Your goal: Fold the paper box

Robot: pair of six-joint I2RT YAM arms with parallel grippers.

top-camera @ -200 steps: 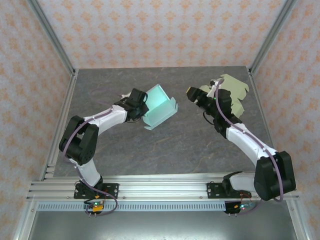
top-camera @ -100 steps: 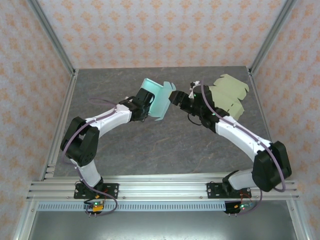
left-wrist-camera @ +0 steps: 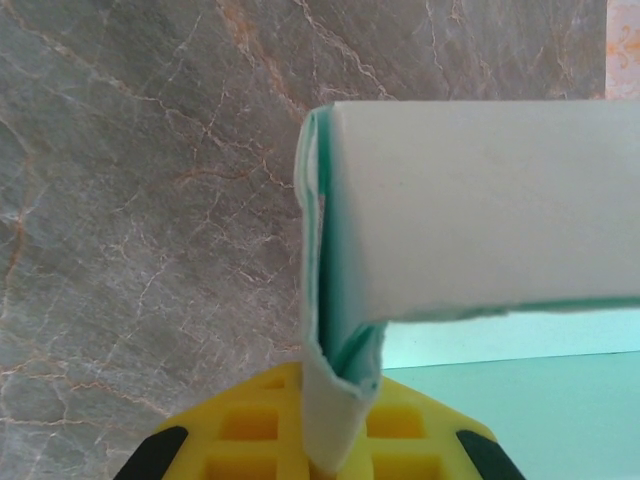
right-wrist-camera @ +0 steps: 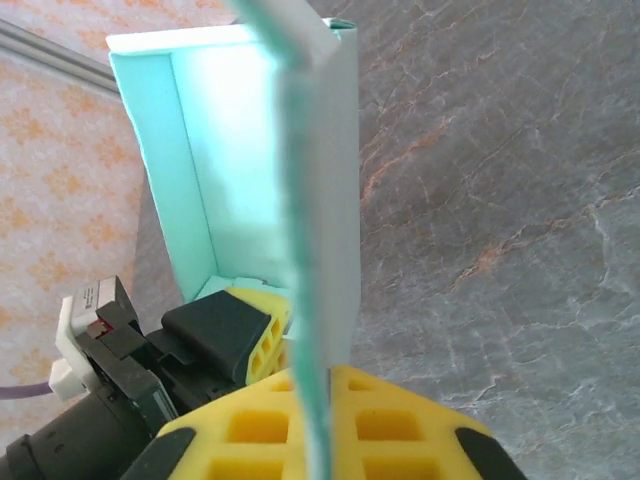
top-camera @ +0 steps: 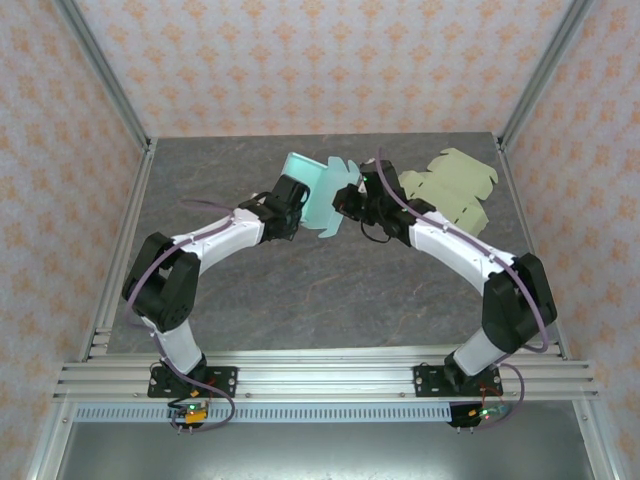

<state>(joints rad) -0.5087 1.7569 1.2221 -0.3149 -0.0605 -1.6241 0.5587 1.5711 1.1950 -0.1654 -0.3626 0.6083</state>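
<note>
Over my grey marbled counter (top-camera: 300,290), inside orange-patterned walls (top-camera: 300,60), left hand (top-camera: 293,203) and right hand (top-camera: 346,198) each pinch an edge of the teal paper box (top-camera: 318,185) between them; a pale-green flat cutout (top-camera: 458,190) lies at back right.

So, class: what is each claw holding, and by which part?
Both hold the half-folded teal paper box: the left claw pinches a folded wall's edge, the right claw a thin side panel's edge.

Bright, even light, faint shadows; paper box (right-wrist-camera: 250,150) blurs close-up in wrist views.
</note>
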